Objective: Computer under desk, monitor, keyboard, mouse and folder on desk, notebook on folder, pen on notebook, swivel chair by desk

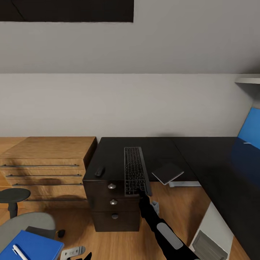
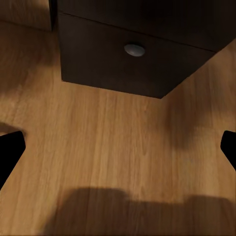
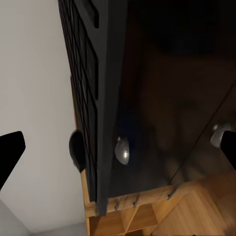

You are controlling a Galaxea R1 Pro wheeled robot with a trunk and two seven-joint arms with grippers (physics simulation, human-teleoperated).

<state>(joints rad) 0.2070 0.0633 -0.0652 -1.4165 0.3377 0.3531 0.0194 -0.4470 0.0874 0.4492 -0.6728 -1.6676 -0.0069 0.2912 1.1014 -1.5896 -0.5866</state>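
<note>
Two grippers were in use, and the right gripper (image 1: 141, 192) was the active one: its black arm reached up from the lower edge of the head view to the near end of the keyboard (image 1: 135, 170). In the right wrist view its two fingertips (image 3: 11, 151) stood far apart, spread wide with the thin edge of the keyboard (image 3: 101, 98) running between them, so they were not pressed on it. The left gripper (image 2: 118, 147) hung low over the wooden floor (image 2: 108, 147), also with its fingers wide apart and nothing between them; in front of it was the lowest drawer with a round knob (image 2: 134, 49). The keyboard lay lengthwise on the dark top of a drawer cabinet (image 1: 112, 206), its near end reaching slightly past the front edge. The mouse (image 1: 99, 171) rested on the same top, left of the keyboard and apart from it. The notebook (image 1: 167, 173) lay tilted at the edge of the desk (image 1: 202, 155) — part of it hung over the floor. At the lower left the folder (image 1: 32, 247) lay on the swivel chair (image 1: 21, 222), with the pen (image 1: 18, 251) on top of it. A light wooden drawer unit (image 1: 47, 162) stood left of the cabinet.
</note>
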